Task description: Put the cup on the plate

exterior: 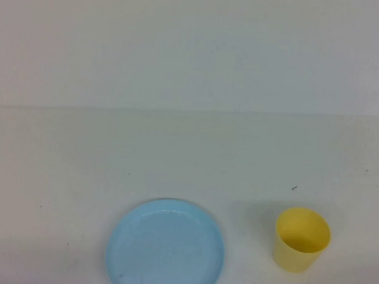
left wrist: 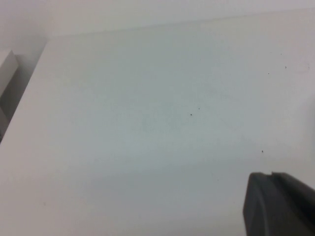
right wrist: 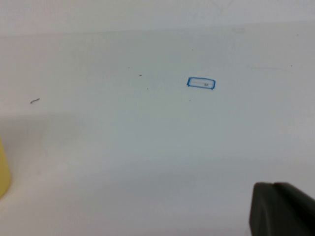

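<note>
Plain white tabletop [exterior: 188,161]: small yellow plastic cup [exterior: 301,240] upright, right of round light-blue plastic plate [exterior: 165,250], apart; left gripper [left wrist: 280,204] & right gripper [right wrist: 283,209] over bare table, jaws closed, empty

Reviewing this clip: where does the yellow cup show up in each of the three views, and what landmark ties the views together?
High view: the cup stands upright at lower right, to the right of the plate, apart from it.
Left wrist view: not in it.
Right wrist view: only a yellow sliver of the cup at the picture's edge.
Shared landmark: a small dark speck on the table beyond the cup, also seen from the right wrist.
</note>
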Available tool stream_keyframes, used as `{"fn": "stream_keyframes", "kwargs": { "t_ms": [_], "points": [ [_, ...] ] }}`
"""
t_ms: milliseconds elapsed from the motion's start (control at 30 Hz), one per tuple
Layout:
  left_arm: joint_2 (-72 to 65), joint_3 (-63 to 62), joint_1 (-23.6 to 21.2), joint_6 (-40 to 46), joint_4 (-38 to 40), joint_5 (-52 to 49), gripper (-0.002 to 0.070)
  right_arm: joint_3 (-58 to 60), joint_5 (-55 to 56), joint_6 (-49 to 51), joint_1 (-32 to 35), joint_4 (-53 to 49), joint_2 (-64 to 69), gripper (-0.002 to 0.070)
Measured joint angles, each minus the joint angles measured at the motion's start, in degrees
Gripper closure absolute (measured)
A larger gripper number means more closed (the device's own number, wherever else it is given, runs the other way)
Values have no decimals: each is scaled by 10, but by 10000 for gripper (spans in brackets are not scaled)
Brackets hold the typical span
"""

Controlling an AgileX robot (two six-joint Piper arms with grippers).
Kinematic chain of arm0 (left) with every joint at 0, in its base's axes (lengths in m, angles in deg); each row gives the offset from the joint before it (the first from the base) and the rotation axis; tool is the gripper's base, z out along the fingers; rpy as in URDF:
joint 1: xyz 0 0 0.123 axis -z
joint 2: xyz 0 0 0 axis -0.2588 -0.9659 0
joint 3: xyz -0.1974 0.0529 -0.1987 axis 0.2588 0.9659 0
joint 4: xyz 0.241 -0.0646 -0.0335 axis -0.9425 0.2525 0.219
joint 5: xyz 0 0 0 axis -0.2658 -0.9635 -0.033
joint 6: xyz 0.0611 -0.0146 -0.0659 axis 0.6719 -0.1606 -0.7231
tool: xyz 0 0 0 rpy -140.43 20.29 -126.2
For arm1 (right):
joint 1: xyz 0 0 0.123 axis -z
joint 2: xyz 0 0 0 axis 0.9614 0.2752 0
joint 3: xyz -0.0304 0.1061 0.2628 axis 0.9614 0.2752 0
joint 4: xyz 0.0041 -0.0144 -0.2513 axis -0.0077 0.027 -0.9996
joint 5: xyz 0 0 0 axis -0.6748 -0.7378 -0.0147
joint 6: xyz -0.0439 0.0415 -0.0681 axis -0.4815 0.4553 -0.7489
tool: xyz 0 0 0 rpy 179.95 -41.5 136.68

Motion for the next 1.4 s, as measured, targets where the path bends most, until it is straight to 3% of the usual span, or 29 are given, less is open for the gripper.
{"fn": "stream_keyframes", "kwargs": {
  "t_ms": [1033,1200,1400],
  "points": [
    [-1,0,0,0,-1,10,675,0,1,0,0,0,0,676],
    [-1,0,0,0,21,67,675,0,27,0,0,0,0,676],
    [-1,0,0,-11,87,211,675,0,130,0,0,0,0,676]
  ]
}}
